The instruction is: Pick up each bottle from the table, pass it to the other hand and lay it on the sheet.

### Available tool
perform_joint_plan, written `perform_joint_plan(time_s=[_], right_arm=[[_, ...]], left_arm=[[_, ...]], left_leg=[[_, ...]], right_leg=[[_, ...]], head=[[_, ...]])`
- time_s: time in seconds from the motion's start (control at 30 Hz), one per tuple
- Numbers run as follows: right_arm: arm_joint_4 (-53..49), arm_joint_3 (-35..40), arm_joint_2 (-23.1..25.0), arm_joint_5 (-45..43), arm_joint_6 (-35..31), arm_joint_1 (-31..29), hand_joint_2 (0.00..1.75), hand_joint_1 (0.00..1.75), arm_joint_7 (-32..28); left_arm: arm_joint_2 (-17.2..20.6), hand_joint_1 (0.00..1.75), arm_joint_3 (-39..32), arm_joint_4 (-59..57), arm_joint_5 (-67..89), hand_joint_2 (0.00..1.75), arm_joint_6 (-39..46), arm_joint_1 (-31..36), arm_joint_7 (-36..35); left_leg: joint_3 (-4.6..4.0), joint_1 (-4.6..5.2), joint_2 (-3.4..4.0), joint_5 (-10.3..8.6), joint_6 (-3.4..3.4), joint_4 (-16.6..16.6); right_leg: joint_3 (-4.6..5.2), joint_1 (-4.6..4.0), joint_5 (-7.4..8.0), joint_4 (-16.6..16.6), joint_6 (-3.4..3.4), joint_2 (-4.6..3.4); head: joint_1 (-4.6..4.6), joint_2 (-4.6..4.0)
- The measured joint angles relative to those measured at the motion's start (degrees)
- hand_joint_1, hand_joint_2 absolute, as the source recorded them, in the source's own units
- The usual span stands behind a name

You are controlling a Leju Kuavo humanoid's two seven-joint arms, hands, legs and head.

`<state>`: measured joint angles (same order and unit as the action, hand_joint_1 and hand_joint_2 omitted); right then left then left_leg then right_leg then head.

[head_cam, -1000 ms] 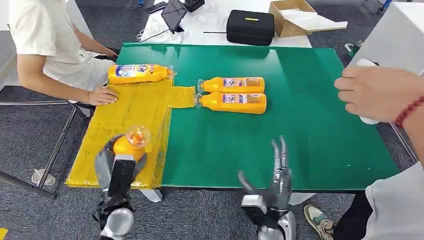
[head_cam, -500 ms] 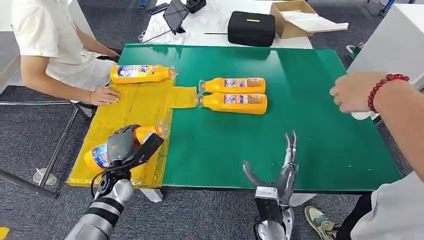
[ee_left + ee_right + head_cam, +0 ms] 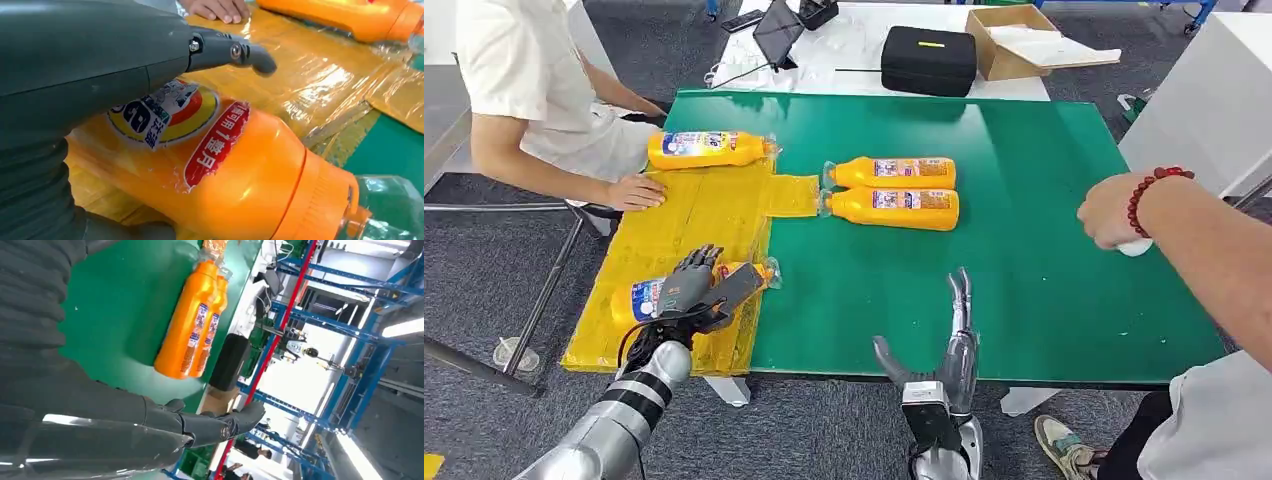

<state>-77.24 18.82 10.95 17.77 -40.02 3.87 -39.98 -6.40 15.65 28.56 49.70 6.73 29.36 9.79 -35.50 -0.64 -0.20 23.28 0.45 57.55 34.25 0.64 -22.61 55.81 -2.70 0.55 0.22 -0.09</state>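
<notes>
The left hand (image 3: 692, 290) is open over an orange bottle (image 3: 646, 298) lying on the yellow sheet (image 3: 674, 235) at the counter's (image 3: 1024, 250) near left. The right hand (image 3: 944, 365) hovers with fingers spread, holding nothing.

Grey carpet floor (image 3: 484, 270), a white table (image 3: 864, 45) behind, blue metal racking (image 3: 320, 325).

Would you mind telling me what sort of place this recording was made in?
Probably an industrial lab or workshop: blue steel racking under strip lights, a green-topped table with a black case and cardboard box behind it.
</notes>
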Motion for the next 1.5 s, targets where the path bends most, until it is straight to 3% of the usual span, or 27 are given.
perform_joint_plan(time_s=[0.5,0.7,0.87,0.97,1.17,1.23,1.27,1.4,1.5], right_arm=[[0.74,-2.78,-0.96,0.46,0.00,-0.07,1.75,0.00,0.00],[0.74,-4.00,-0.96,0.92,0.00,0.10,1.75,0.00,0.00],[0.44,-5.44,-0.94,2.67,0.00,1.00,1.75,0.00,0.00],[-0.24,-6.08,-0.94,4.21,0.00,2.90,1.75,0.00,0.00],[-0.53,-6.19,-0.94,4.99,0.00,3.73,1.75,0.00,0.00],[-1.84,-7.98,-0.28,9.07,0.00,4.98,1.75,0.00,-0.02],[-1.84,-8.09,-0.28,9.20,0.00,4.78,1.75,0.00,-0.04],[-1.79,-8.11,-0.20,10.82,0.00,3.96,1.75,0.00,-0.04],[-0.92,-8.20,-0.17,15.97,0.00,3.21,1.75,0.00,-0.04]], left_arm=[[0.76,0.00,0.24,-3.82,-0.59,1.75,-2.99,1.73,-0.11],[0.13,0.00,0.13,-2.89,-4.38,1.75,0.53,1.26,6.83],[-2.32,0.00,-0.07,5.72,-10.41,1.75,4.29,-3.44,13.25],[-4.13,0.00,0.98,17.28,-15.18,1.75,10.59,-9.69,14.64],[-4.55,0.00,1.93,21.99,-16.73,1.75,12.73,-12.21,15.13],[-5.57,0.00,9.17,35.49,-12.60,1.75,25.02,-19.28,15.65],[-5.60,0.00,11.24,36.70,-10.07,1.75,27.31,-19.81,15.39],[-5.31,0.00,15.96,39.08,0.32,1.75,32.24,-20.25,13.00],[-5.00,0.00,16.94,40.13,-0.55,1.75,32.11,-20.47,12.96]], left_leg=[[0.59,0.00,0.00,0.07,-0.14,-0.03],[0.57,0.00,-0.02,-0.02,-0.08,-0.01],[-0.03,0.02,0.01,-0.16,0.01,0.04],[-0.29,0.05,0.14,-0.13,0.03,0.07],[-0.42,0.06,0.14,-0.12,0.04,0.08],[-0.84,0.03,0.05,-0.06,0.03,0.08],[-0.87,0.03,0.05,-0.05,0.03,0.07],[-0.86,0.03,0.05,-0.06,0.03,0.06],[-0.84,0.02,0.05,-0.07,0.03,0.06]], right_leg=[[-0.57,-0.01,-0.08,0.00,0.21,0.00],[-0.42,-0.01,-0.03,0.00,0.17,0.03],[0.10,0.02,0.20,0.01,0.08,0.05],[0.40,0.04,0.23,0.00,0.04,-0.04],[0.52,0.05,0.21,0.00,0.02,-0.03],[0.90,0.00,0.15,0.00,0.03,-0.02],[0.91,0.00,0.13,-0.01,0.01,-0.02],[0.91,0.00,0.13,0.00,-0.01,-0.04],[0.91,0.00,0.16,0.00,0.02,-0.04]], head=[[0.00,0.00],[0.00,0.00],[0.02,0.00],[0.00,0.00],[0.02,0.00],[0.00,0.00],[0.02,0.00],[0.00,0.00],[0.00,0.00]])
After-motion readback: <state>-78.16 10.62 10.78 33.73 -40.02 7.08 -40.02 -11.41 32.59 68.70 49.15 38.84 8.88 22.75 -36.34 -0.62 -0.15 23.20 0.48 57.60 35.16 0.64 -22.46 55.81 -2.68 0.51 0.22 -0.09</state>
